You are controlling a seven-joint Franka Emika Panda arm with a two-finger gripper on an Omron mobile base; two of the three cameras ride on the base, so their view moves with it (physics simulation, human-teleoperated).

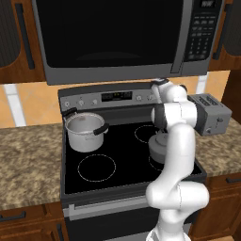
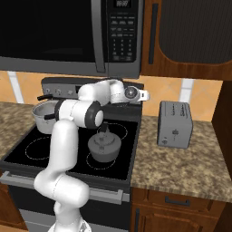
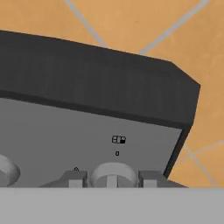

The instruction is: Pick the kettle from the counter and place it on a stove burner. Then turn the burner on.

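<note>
Knob: round grey burner knob (image 3: 113,175) on the stove's back panel, right in front of the tool, between its two finger tips.
Tool: tool (image 3: 113,180) up at the control panel (image 1: 110,97), fingers spread either side of the knob, not clearly touching it.
Kettle: kettle (image 2: 104,145) sits on the front right burner of the black stovetop (image 2: 68,149).
Pot: steel pot (image 1: 85,131) on the back left burner.
Tabletop: granite tabletop (image 2: 190,163) carries a toaster (image 2: 175,123).
</note>
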